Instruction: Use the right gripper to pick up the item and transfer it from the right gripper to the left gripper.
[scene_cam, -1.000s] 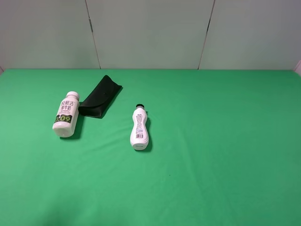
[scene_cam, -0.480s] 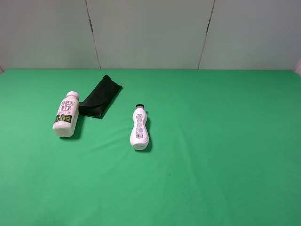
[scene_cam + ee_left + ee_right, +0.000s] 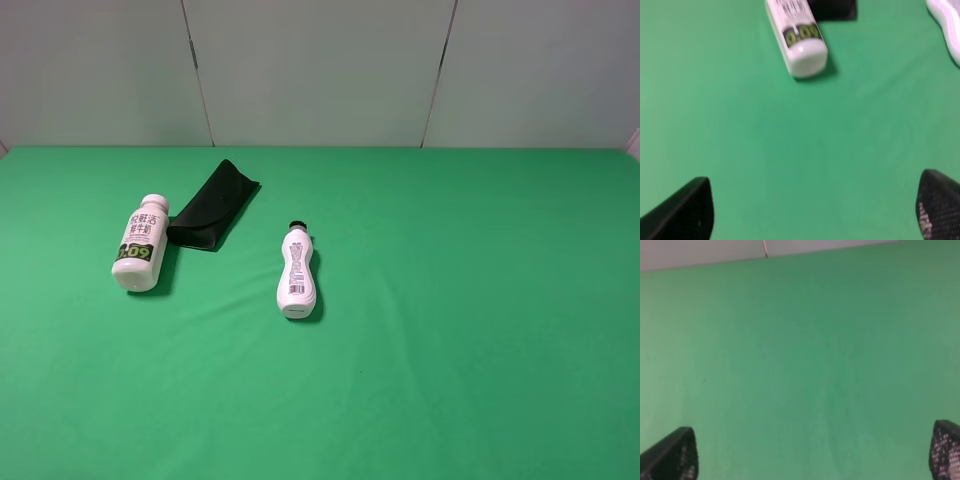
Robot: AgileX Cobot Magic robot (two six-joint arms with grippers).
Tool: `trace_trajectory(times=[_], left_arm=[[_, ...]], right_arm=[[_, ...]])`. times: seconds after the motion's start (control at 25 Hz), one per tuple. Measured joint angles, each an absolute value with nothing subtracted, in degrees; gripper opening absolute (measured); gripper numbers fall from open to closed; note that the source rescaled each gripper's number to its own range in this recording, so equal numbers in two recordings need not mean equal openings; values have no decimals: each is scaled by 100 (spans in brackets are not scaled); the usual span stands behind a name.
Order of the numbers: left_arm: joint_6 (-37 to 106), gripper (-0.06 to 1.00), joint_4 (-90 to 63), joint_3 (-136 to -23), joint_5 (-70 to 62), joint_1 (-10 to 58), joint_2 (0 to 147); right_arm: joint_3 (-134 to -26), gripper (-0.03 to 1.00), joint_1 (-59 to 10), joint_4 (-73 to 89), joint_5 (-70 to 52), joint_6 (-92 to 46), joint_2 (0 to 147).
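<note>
Lying far left on the green cloth (image 3: 450, 330): the item (image 3: 140, 255), untouched.
You see only cropped fingertips: left gripper (image 3: 812, 212) and right gripper (image 3: 815, 455) both spread, empty.

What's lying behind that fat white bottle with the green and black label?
Behind the stout bottle, just right of its cap end, lies a flat black case on the green cloth. Whether they touch is unclear.

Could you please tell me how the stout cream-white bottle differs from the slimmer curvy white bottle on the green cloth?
The stout cream-white plastic bottle has a wide white cap; the slimmer curvy white bottle has a small black one. The stout one carries a black-green band, the curvy one small dark print. Both lie on their sides, caps away from the camera.
</note>
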State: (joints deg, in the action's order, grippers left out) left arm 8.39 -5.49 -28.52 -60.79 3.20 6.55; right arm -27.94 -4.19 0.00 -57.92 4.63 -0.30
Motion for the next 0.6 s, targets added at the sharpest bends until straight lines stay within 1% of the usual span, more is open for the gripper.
trace_trajectory(times=[0.24, 0.6], left_arm=[[843, 60, -533, -2852, -6081, 320, -7], [857, 60, -308, -2852, -6086, 320, -42]], right_arm=[[-2794, 100, -419, 0, -5792, 463, -30], [-2794, 100, -419, -183, -5792, 463, -30]])
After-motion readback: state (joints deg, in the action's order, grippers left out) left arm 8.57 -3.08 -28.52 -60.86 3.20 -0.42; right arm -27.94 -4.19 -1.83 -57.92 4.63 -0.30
